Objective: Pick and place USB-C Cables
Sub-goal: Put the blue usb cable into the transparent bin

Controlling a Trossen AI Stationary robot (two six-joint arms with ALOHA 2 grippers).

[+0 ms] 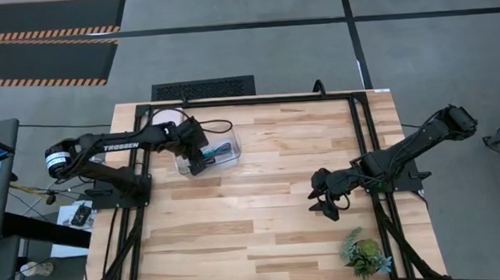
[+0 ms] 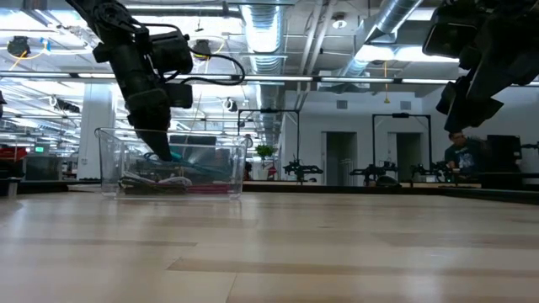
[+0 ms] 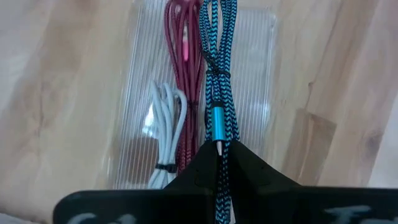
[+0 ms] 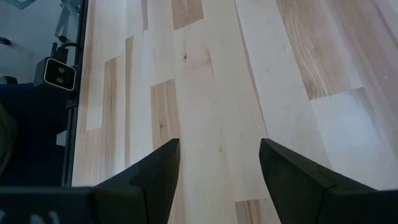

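Left pincer (image 3: 217, 163) is clamped on the teal cable (image 3: 219, 93), low in the clear bin (image 2: 173, 164); I'd guess release comes next. Right pincer (image 4: 217, 168) hangs apart, empty.

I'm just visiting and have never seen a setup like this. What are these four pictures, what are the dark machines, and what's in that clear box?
They show one moment from four cameras: one overhead, one at table height, and one on each arm's wrist. The dark machines are two robot arms at a wooden table, each ending in a two-finger gripper.

The left gripper reaches into a clear plastic bin. Its wrist camera shows its fingers closed on a teal cable, over a maroon-red cable and a white cable lying in the bin.

The right gripper hangs open over bare wood, holding nothing; its wrist camera shows only table between its fingers. A small green potted plant stands near the table's edge on that side.
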